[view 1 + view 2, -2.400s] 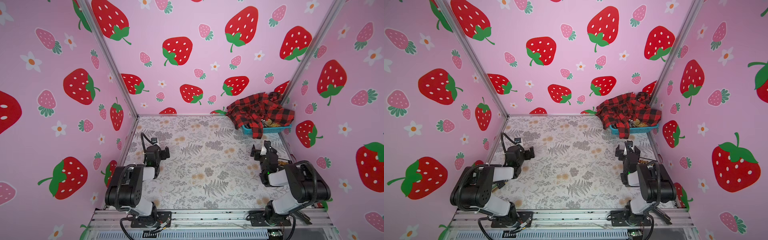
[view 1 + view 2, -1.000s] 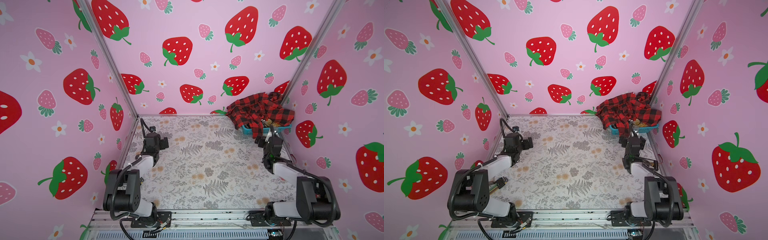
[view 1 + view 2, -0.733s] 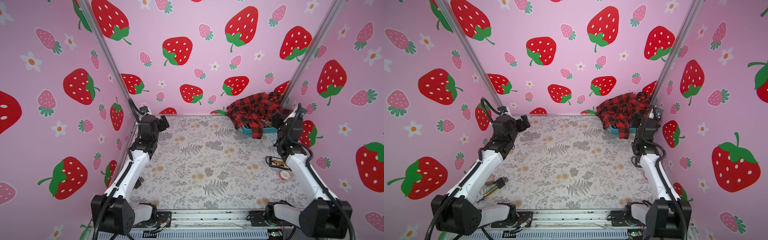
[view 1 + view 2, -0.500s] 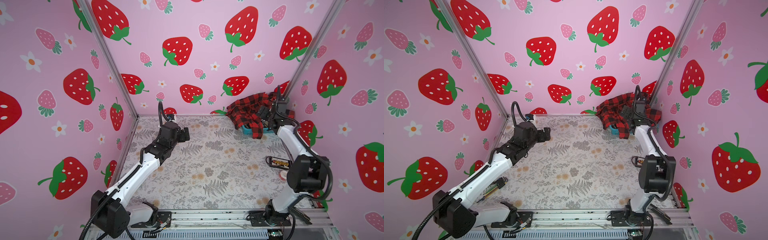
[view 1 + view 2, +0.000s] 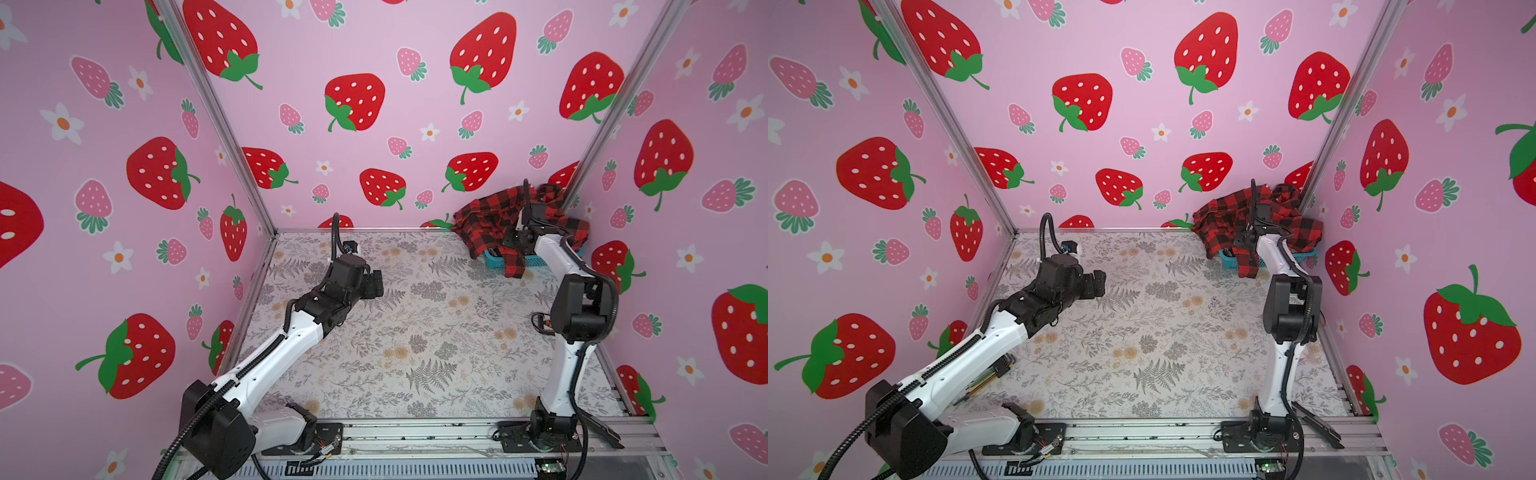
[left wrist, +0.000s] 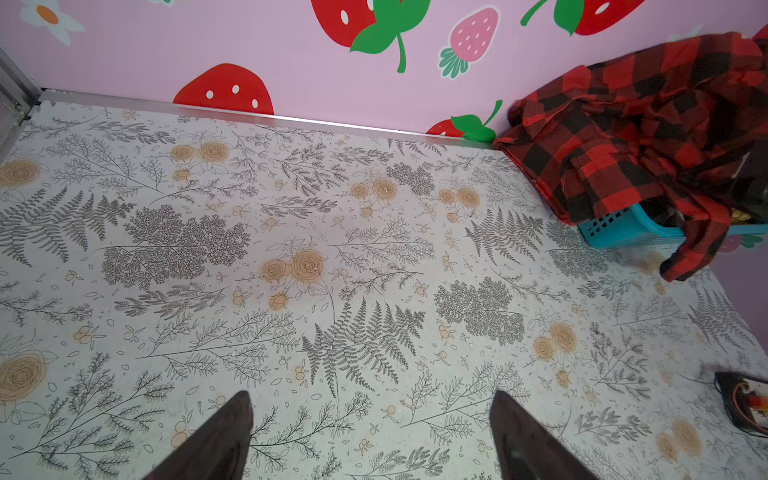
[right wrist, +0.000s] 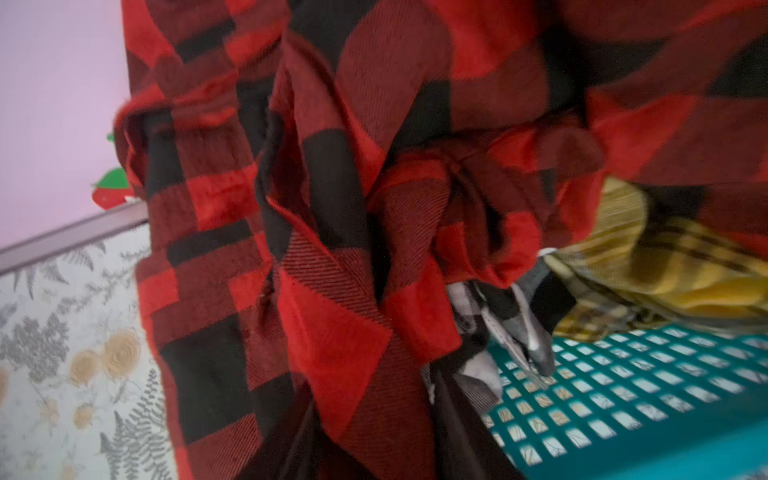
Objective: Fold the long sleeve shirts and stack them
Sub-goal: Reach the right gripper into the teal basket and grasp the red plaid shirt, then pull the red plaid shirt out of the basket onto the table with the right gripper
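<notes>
The right arm (image 5: 555, 255) is now reaching into the far right corner, where a couple of seconds ago it was sitting folded by the front rail. Its right pincer (image 7: 372, 440), wide apart a second back, is drawing in on a bunched fold of the red-and-black buffalo check shirt (image 5: 486, 224). In the right wrist view, cloth is pressing against both dark fingers, but the pincer is still closing on the shirt.

The shirt itself is lying as before, draped over the teal mesh basket (image 5: 536, 262) with a tail hanging to the bench (image 5: 415, 332). Beneath it, the mustard-yellow plaid shirt (image 7: 665, 266) and the black-and-white plaid shirt (image 7: 473, 309) are showing in the basket.

The left arm (image 5: 286, 345) is now stretching out over the left middle of the bench, its left pincer (image 6: 371, 395) standing apart and empty.

I am judging the task as only starting: the first shirt is being taken for pulling out, with nothing folded or stacked yet.

The bench is wearing a pale fern-and-rose print and is offering room for spreading. A small dark object (image 6: 744, 405) is lying near its right edge. Pink strawberry-print walls (image 5: 374, 62) are closing it in on three sides.
</notes>
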Tool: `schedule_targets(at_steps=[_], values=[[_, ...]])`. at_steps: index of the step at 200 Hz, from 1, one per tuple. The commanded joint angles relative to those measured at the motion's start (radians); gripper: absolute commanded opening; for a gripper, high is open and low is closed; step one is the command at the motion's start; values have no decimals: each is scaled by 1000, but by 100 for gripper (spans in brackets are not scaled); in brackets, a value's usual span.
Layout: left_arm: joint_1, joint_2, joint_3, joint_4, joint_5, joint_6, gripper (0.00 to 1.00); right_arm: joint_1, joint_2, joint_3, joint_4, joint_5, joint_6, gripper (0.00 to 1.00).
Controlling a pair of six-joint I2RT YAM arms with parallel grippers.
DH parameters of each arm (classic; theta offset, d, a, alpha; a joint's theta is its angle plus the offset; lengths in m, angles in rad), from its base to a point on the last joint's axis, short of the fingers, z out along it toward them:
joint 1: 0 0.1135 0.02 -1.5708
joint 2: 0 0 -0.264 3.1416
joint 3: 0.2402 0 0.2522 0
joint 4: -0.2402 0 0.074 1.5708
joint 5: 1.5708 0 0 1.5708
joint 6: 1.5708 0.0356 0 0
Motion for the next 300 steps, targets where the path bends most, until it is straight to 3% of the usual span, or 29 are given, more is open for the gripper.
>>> schedule_targets(at_steps=[1, 17, 55, 78, 103, 129, 156, 189, 215, 228, 265, 300], values=[[-1, 11, 11, -37, -34, -27, 89, 9, -18, 35, -53, -18, -2, 16], [-1, 16, 25, -43, -35, -32, 86, 31, -66, 20, -38, -17, -8, 0], [2, 12, 72, -83, -113, -92, 84, 165, -224, 61, -62, -30, -72, 0], [12, -12, 85, -121, -195, -138, 84, 304, -334, 106, -59, -51, -115, 0], [43, -83, 51, -132, -252, -203, 85, 482, -423, 155, -35, -160, -194, 0], [134, -150, 17, -183, -215, -286, 86, 676, -513, 178, 31, -233, -269, 0], [260, -185, -13, -265, -120, -362, 84, 751, -567, 182, 101, -382, -248, 0], [319, -241, -68, -270, -77, -374, 84, 765, -636, 112, 163, -498, -215, 0], [320, -237, -75, -272, -50, -363, 85, 739, -753, -133, 239, -385, -202, 0], [320, -214, -80, -276, -22, -363, 85, 714, -786, -246, 242, -261, -161, 0], [315, -158, -128, -283, 45, -400, 85, 508, -780, -541, 187, -69, 15, 0], [273, -160, -200, -304, 52, -437, 86, 324, -659, -599, -19, 160, 135, 0]])
